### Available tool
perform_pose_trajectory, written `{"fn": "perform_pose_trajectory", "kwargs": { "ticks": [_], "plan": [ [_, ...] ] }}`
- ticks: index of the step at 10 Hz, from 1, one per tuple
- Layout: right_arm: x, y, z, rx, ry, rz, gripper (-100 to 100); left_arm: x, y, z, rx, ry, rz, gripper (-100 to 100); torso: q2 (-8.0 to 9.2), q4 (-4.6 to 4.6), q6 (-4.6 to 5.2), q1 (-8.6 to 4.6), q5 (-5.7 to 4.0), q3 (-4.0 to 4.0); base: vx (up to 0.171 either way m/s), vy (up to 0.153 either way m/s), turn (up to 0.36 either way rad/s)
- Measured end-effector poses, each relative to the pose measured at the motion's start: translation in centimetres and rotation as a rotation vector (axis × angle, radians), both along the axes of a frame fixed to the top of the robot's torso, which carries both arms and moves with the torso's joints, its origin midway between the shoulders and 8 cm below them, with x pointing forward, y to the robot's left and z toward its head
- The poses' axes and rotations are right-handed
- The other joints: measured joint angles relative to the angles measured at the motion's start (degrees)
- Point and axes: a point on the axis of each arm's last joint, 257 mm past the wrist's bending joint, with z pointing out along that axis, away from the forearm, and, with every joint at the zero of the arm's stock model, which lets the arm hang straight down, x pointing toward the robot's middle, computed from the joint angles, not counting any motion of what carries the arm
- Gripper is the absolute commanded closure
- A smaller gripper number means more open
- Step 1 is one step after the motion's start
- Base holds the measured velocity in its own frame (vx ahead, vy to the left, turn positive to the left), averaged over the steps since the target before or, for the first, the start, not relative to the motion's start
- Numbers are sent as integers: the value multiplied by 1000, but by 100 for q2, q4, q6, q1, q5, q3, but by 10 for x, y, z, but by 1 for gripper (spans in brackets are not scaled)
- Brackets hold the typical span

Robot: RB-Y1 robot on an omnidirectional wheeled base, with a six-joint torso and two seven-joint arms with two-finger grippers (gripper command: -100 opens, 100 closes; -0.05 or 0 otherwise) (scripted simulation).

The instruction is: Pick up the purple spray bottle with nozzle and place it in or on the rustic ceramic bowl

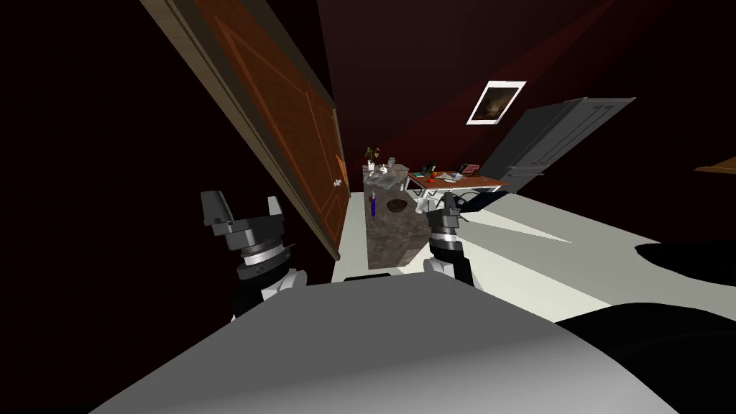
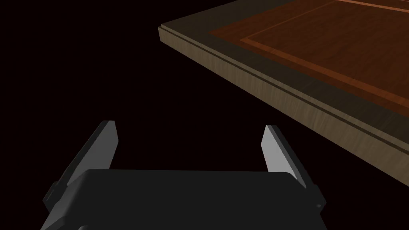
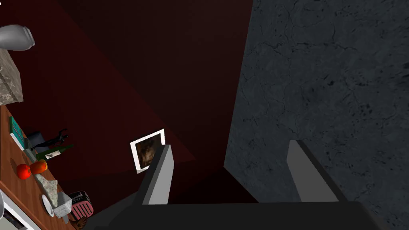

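Both claws stand open and hold nothing: the left claw [image 2: 189, 131] spreads its two thin, flat grey blades wide before a black area, up at the near left beside the door, and the right claw [image 3: 231, 147] has its blades equally parted, raised just to the right of the stone desk. Largest in the scene is the brown wooden door [image 1: 287, 122] on the left, smooth-grained with inset rectangular panels lined in orange and a paler, ridged wooden frame [image 2: 279, 100]. A pale, plain floor [image 1: 546, 244] runs away to the right. Ahead stands the stone desk [image 1: 392, 241], a tall, boxy block of grey-brown veined marble. Farther right a tall grey panelled cabinet stands out in front of the dark red wall [image 1: 402, 72]. Behind the stone block is a wooden desk [image 1: 471, 180] with a flat orange-brown top, scattered with small things, among them a round red fruit [image 3: 23, 171] and an orange one [image 3: 39, 166]. A white-framed picture [image 1: 496, 102] hangs high on the far wall. On the near end of the stone desk sits the bowl [image 1: 397, 205], round, shallow and dark brown. Just left of it, apart from it and well apart from both claws, the purple spray bottle [image 1: 373, 205] stands upright, slim and narrow toward its top.
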Motion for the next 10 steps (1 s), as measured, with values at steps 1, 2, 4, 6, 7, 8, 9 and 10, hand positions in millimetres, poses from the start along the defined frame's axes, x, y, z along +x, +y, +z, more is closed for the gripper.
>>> {"fn": "perform_pose_trajectory", "kwargs": {
  "ticks": [1,2,4,6,7,8,9,10],
  "plan": [
    [7,2,-4,-31,17,5,-100,0,0,0,0,0,0,0,2,0,-1,4,0,1,-22,27,28],
    [15,5,-10,-61,37,7,-100,0,0,0,0,0,0,0,5,1,-1,8,1,2,-20,30,23],
    [31,10,-21,-112,73,2,-100,0,0,0,0,0,0,0,4,1,-1,11,2,2,-16,33,20],
    [47,13,-31,-165,110,-9,-100,0,0,0,0,0,0,0,4,1,-1,12,3,2,-19,35,27],
    [57,16,-37,-194,128,-16,-100,0,0,0,0,0,0,0,4,1,-1,13,3,2,-17,40,30],
    [66,17,-44,-225,149,-24,-100,0,0,0,0,0,0,0,4,1,0,14,3,2,-22,40,31],
    [75,18,-50,-258,166,-33,-100,0,0,0,0,0,0,0,5,1,-1,15,3,3,-14,28,8],
    [81,20,-55,-273,181,-38,-100,0,0,0,0,0,0,0,3,1,0,12,3,2,-13,24,19]
  ]
}}
